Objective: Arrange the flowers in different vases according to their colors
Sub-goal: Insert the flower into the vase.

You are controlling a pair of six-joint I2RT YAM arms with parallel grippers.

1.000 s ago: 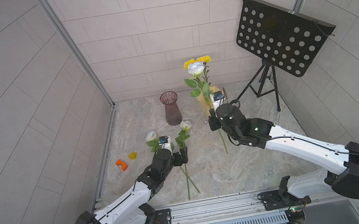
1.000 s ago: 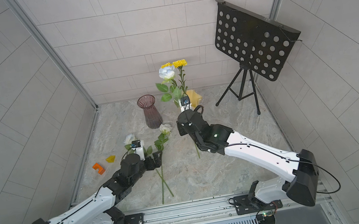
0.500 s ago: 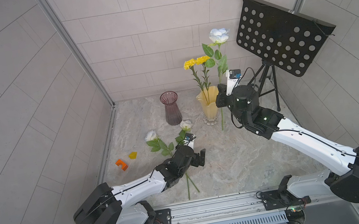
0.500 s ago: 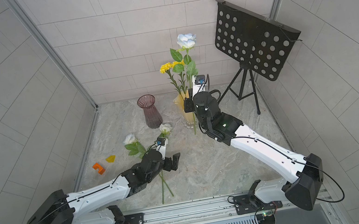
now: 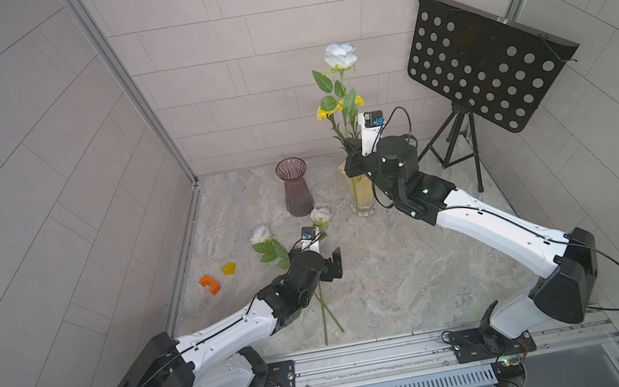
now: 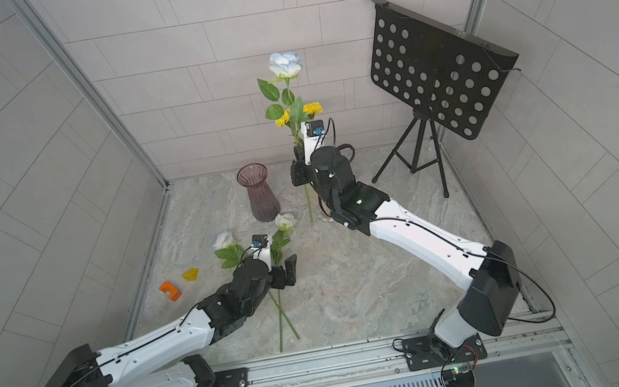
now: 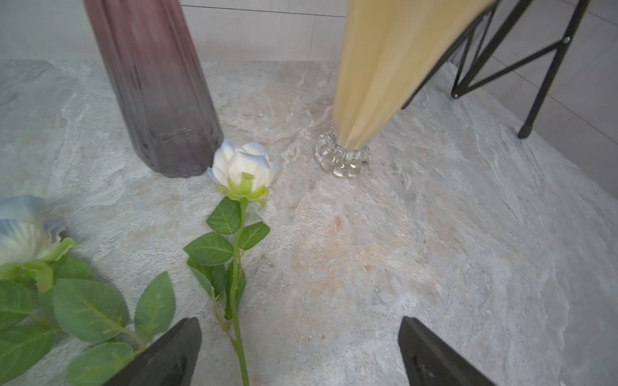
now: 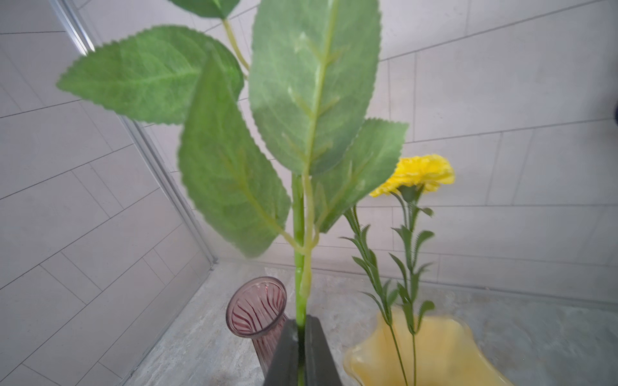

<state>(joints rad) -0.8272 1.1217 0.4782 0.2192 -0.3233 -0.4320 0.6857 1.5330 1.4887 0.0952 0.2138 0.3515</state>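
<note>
Count: five flowers, two vases.

The two yellow blooms (image 5: 324, 113) stand in the yellow vase (image 5: 360, 190), at the middle of the back edge of the bench (image 5: 416, 270). The purple vase (image 5: 295, 188), nearer the back left corner, is empty.

There are three white roses. The two lying roses (image 5: 260, 234) are left of centre, blooms by the purple vase's foot, stems crossed and running toward the front edge. The held rose (image 5: 340, 56) is upright in the air. Its stem hangs just beside the yellow vase on the purple vase's side, seemingly outside both.

Right gripper (image 8: 302, 326): jaws pinched tight on the held rose's bare stem, below the leaves.

Left gripper (image 7: 301, 351): jaws wide apart and empty, low over the lying roses' stems.

Handling, my guess: the roses are light but top-heavy. Their thin, smooth stems may swivel in a pinch, so the place to grip is bare stem under the lowest leaves. The vases look like glass, so they are likely tippy and breakable, and the purple mouth is narrow.
</note>
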